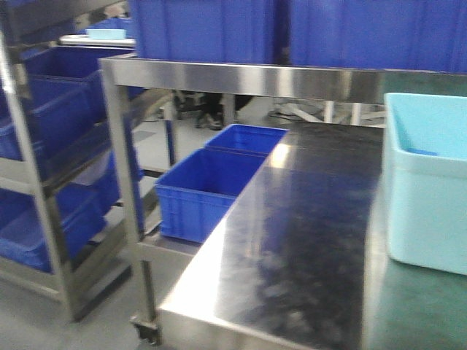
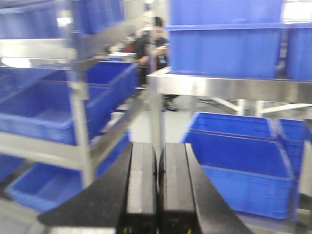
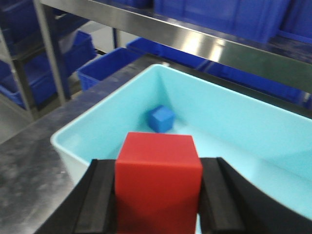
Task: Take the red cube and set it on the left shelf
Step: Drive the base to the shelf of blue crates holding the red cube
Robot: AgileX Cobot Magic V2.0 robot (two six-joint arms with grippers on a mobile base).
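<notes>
**Red cube in right gripper, above turquoise tub**

Red cube (image 3: 158, 185): 1 plain solid block, clamped between the 2 black fingers of the right gripper (image 3: 158, 165), which press on its left and right faces. It is held above the near end of the tub, not resting in it.

Turquoise tub (image 3: 87, 127): 1 open rectangular container standing on the steel table (image 1: 292, 240), at the table's right side in the front view. It contains 1 small blue cube (image 3: 161, 118) on the tub floor towards the far left wall, well apart from the red cube.

Left gripper (image 2: 157, 156): fingers drawn almost together with only a thin slit between the pads. It grips nothing.

Blue bins (image 1: 204, 193): 2, set end to end on a low ledge just beside the table's left edge. What shows of their interiors is plain blue.

Upper steel shelf (image 1: 241, 76): spans the table and carries large blue crates (image 1: 204, 29) in a row. Their tops are out of frame, so their contents cannot be told.

Left shelf (image 1: 44, 182): a steel rack of several tiers, each carrying blue bins. Their contents are too blurred to tell.
</notes>
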